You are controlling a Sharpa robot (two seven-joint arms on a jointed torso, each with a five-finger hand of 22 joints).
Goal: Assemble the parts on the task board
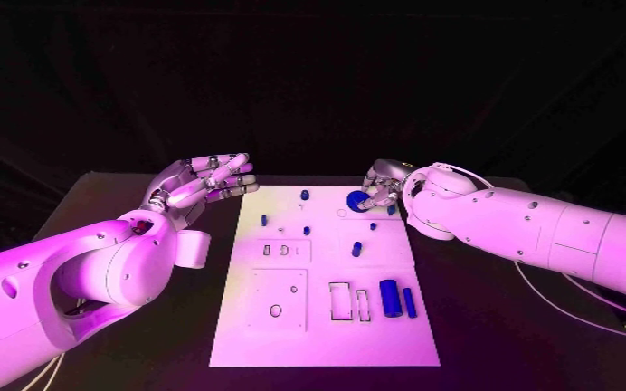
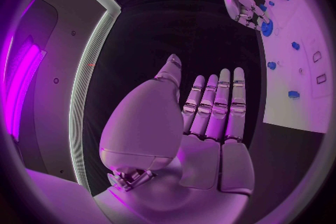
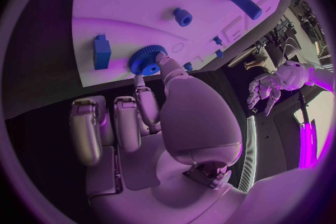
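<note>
While right hand (image 1: 381, 185) pinches blue gear (image 1: 357, 199), task board (image 1: 327, 337) unlabelled

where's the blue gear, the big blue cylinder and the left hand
blue gear (image 3: 146, 60), right wrist view, toothed face
big blue cylinder (image 1: 390, 297), head view, middle of its side
left hand (image 2: 210, 115), left wrist view, middle of the straight fingers

White task board (image 1: 327, 337) flat on the black table, long side running away from the robot. Blue toothed gear (image 1: 357, 199) at the far right part of the board, pinched by the right hand (image 1: 386, 185). Two blue cylinders (image 1: 390, 298), one thick and one thin, lying side by side near the right edge. Small blue pegs (image 1: 356, 249) scattered mid-board. Rectangular cutouts (image 1: 340, 301) beside the cylinders.
</note>
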